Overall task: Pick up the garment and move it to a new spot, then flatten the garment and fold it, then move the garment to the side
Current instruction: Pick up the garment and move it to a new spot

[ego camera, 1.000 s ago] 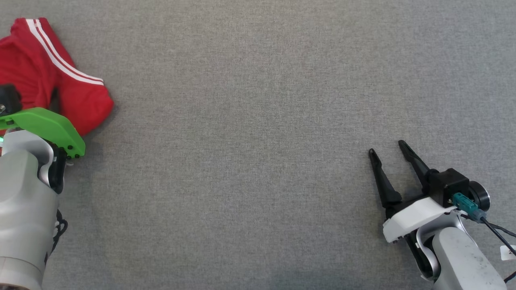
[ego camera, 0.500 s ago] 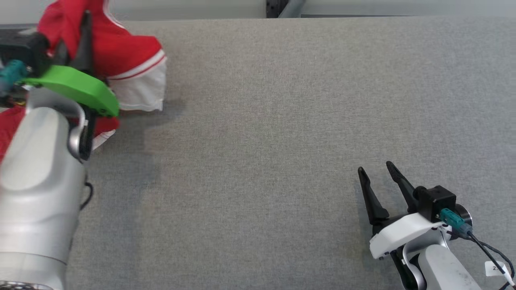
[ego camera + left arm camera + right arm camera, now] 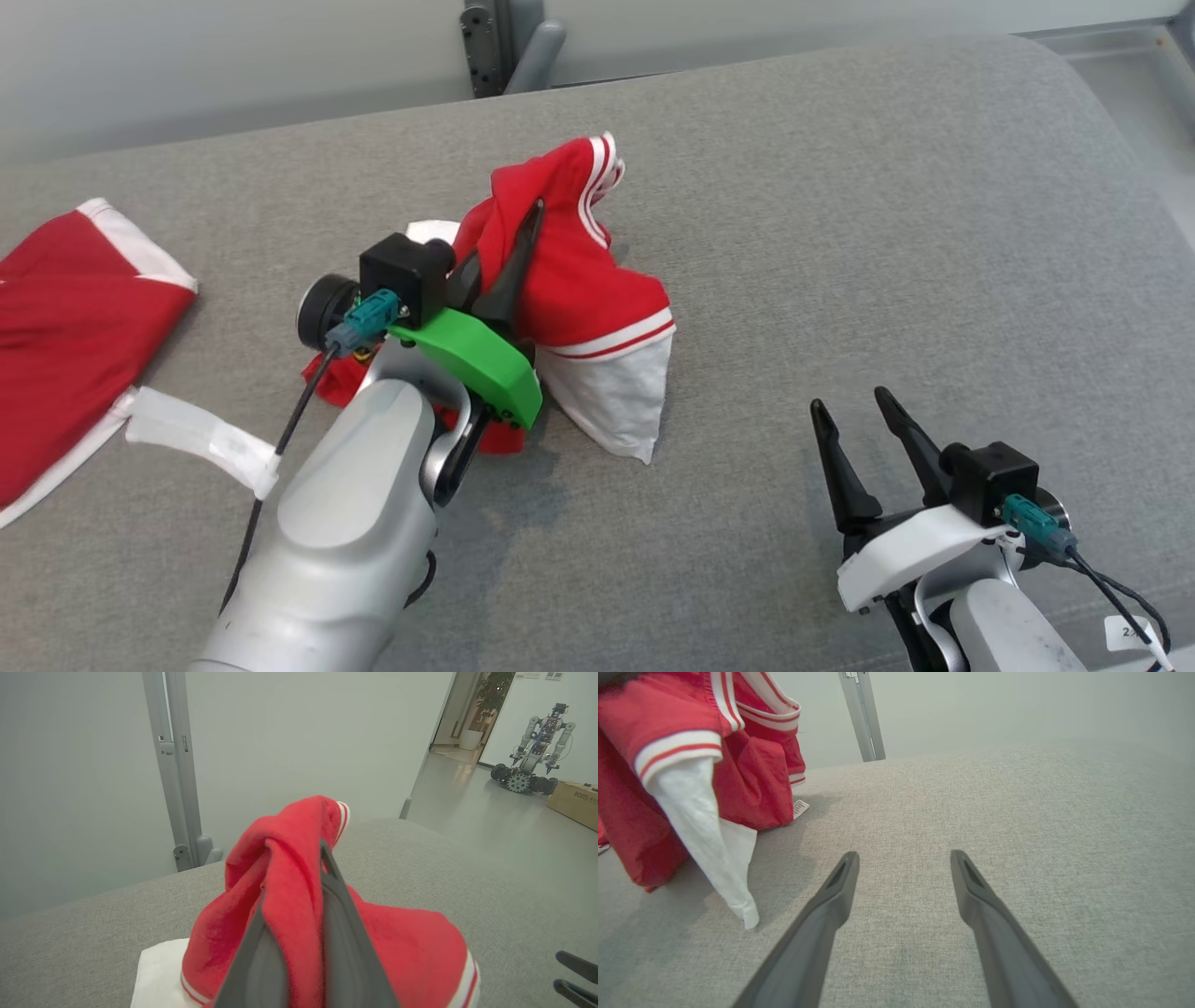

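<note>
Grips a bunched red garment [image 3: 579, 289] with white side stripes in the left tool [image 3: 504, 247], both dark fingers pinched tight on the cloth, upper folds raised and the white hem trailing on the grey desk [image 3: 840, 187] near its middle. Holds the right tool [image 3: 851, 401] wide and empty, low over the desk at the lower right, well apart from the garment.

Blk L claw [image 3: 504, 243] w/ green cover [image 3: 476, 359] (R claw [image 3: 850, 399]: white), grey arms [image 3: 345, 532].
</note>
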